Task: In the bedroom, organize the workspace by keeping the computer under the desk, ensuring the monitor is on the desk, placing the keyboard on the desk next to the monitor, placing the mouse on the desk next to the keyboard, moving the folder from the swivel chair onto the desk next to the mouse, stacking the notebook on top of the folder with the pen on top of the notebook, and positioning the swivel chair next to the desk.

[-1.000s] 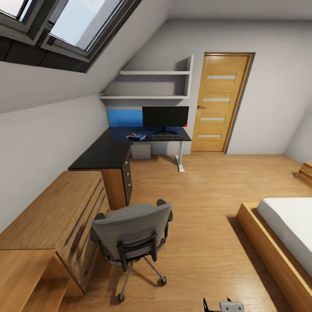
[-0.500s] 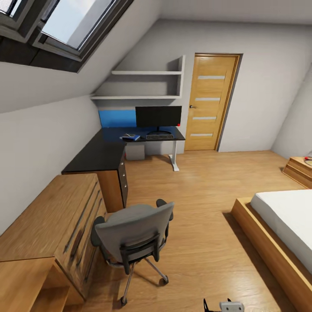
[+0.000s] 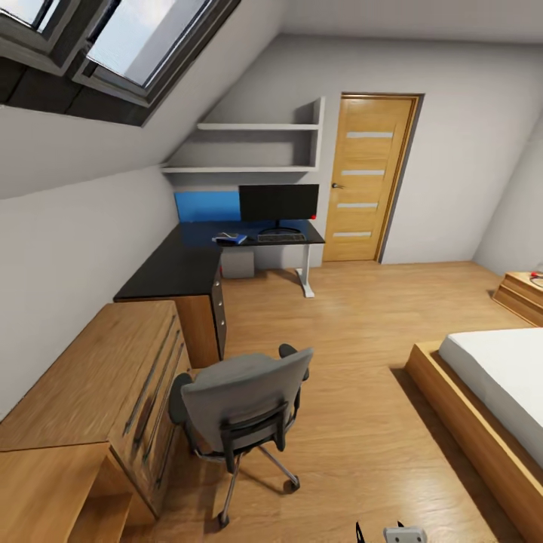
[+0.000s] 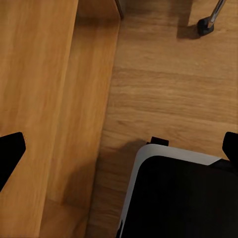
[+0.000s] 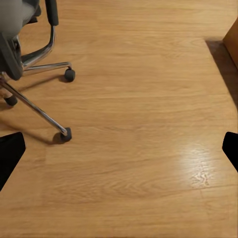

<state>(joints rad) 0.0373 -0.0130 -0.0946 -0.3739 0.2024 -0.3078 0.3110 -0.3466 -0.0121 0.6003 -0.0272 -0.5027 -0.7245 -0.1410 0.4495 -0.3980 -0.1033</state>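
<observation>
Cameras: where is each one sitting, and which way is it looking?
Head view: high on the robot, looking forward and down across the bedroom at the swivel chair, desk and monitor; a bit of the robot shows at the bottom edge.
Left wrist view: looks down at the wood floor beside the wooden chest; dark tool fingers at the edges, robot base below.
Right wrist view: looks down at the floor and the chair's castors.
Shared: the chair appears in head and right wrist views.
</observation>
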